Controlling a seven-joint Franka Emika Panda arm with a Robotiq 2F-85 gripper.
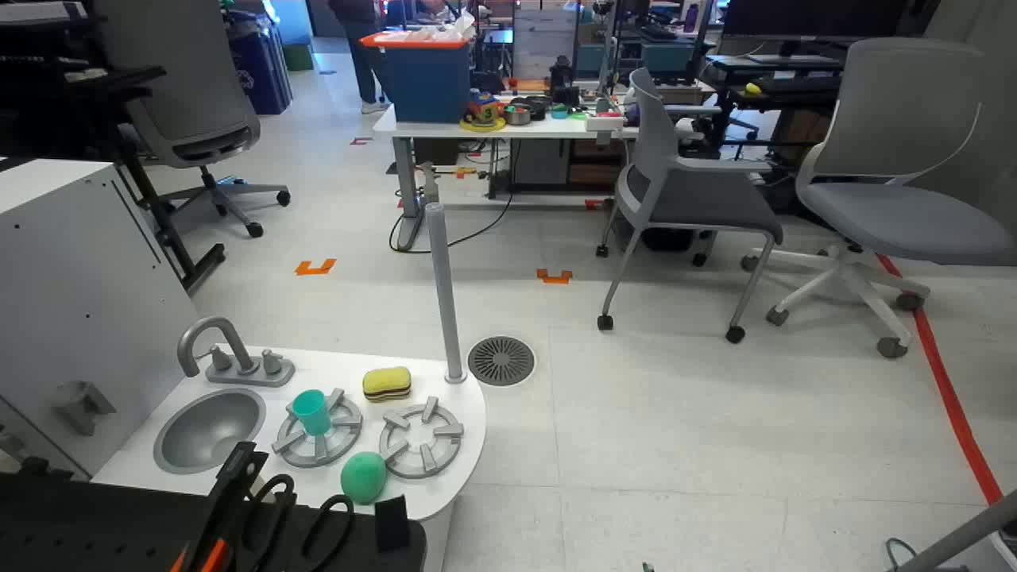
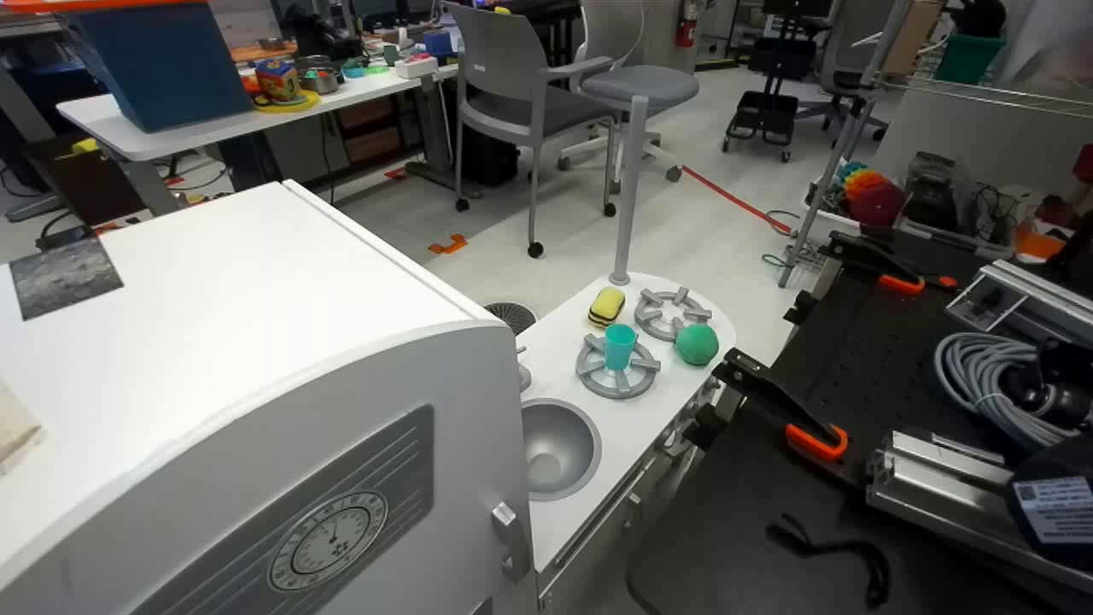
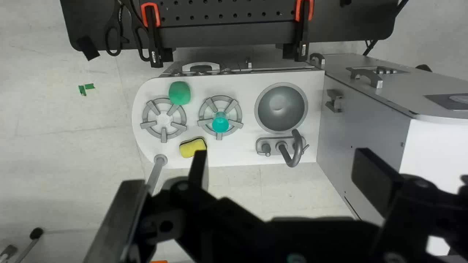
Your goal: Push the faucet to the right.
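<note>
The faucet (image 1: pixel 230 338) is a silver-grey toy tap with an arched spout and two handles, standing on the white countertop (image 3: pixel 243 153) behind the round sink. In the wrist view the faucet (image 3: pixel 298 148) has its spout leaning to the image right, its tip near the sink's rim. In an exterior view only a small part of the faucet (image 2: pixel 523 376) shows past the white cabinet. My gripper (image 3: pixel 280 155) shows only in the wrist view. Its fingers are wide apart with nothing between them, high above the counter and apart from the faucet.
The round sink (image 3: pixel 279 109) lies beside the tall white-grey cabinet (image 3: pixel 351 135). A teal cup (image 3: pixel 220 124) stands on a burner. A green ball-like object (image 3: pixel 179 93), a yellow sponge (image 3: pixel 192 147) and an upright grey post (image 1: pixel 442 286) share the counter. A black table (image 3: pixel 234 34) with clamps adjoins.
</note>
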